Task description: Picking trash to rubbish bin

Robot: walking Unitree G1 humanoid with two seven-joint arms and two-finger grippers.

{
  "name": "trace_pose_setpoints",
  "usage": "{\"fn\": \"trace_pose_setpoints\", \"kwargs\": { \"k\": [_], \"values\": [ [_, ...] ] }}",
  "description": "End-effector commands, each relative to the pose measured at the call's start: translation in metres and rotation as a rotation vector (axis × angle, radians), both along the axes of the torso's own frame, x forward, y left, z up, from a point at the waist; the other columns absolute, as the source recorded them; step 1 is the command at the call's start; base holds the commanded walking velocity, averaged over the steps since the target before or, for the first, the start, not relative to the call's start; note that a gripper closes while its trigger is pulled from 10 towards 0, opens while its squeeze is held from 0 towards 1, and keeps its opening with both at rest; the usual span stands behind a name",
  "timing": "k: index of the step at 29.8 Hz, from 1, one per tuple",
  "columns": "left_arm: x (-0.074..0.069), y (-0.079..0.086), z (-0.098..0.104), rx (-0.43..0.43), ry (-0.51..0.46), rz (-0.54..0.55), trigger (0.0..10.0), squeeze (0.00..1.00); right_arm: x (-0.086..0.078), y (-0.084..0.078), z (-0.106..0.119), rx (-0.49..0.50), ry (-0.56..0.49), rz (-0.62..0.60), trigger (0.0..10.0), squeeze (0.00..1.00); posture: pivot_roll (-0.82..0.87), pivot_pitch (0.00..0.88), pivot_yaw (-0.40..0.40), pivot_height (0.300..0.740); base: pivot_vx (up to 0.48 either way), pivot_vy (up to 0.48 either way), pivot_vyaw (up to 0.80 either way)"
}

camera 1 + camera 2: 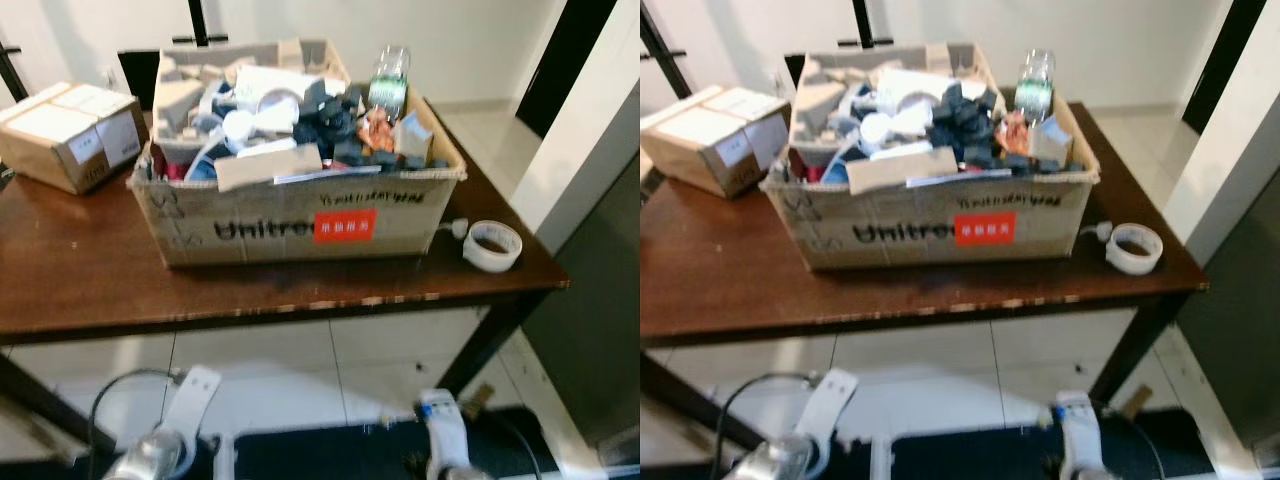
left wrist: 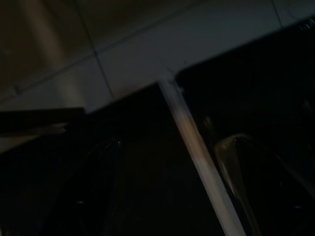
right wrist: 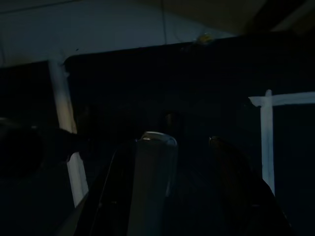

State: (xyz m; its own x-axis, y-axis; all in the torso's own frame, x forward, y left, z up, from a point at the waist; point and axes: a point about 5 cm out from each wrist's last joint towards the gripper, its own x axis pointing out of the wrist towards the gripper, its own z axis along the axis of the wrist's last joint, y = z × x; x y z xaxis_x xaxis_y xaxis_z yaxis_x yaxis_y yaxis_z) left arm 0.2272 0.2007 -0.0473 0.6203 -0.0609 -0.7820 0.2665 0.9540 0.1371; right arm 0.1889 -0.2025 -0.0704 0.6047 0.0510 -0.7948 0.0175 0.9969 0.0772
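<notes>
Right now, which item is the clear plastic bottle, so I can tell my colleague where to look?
On the dark brown wooden table stands a big open cardboard box with black lettering and a red sticker, heaped with trash. At its far right corner, a clear plastic bottle with a green label sticks up. It is the tallest item and the only see-through one in the heap.

Obscured and cropped items

Both wrist views too dark to resolve. Small box (image 1: 68, 135) cropped at frame edge; cardboard box (image 1: 300, 225) contents blurred, unidentifiable.

Silver left arm (image 1: 150, 455) with a black cable, right arm (image 1: 443, 435) white-capped with blue marks
</notes>
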Motion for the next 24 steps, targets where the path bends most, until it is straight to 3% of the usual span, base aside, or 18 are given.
{"fn": "trace_pose_setpoints", "kwargs": {
  "k": [1, 7, 10, 24],
  "values": [
    [-0.006, -0.001, -0.007, 0.028, 0.027, -0.003, 10.0, 0.00, -0.007, 0.002, -0.005, -0.013, 0.010, -0.008, 10.0, 0.00, 0.04, 0.033, 0.041, 0.740, 0.000, 0.000, 0.00],
    [-0.014, -0.003, -0.015, 0.044, 0.080, -0.022, 10.0, 0.00, -0.013, 0.004, -0.010, -0.043, 0.018, -0.038, 10.0, 0.00, 0.05, 0.000, 0.037, 0.740, 0.000, 0.000, 0.00],
    [-0.020, -0.001, -0.020, 0.107, 0.107, -0.078, 10.0, 0.00, -0.020, 0.012, -0.016, -0.020, 0.051, -0.044, 10.0, 0.00, 0.04, 0.000, 0.044, 0.740, 0.000, 0.000, 0.00],
    [-0.030, -0.008, -0.028, 0.053, 0.112, -0.010, 10.0, 0.00, -0.022, 0.018, -0.019, -0.042, 0.054, -0.047, 10.0, 0.00, 0.05, 0.000, 0.023, 0.740, 0.000, 0.000, 0.00]
  ]
}}
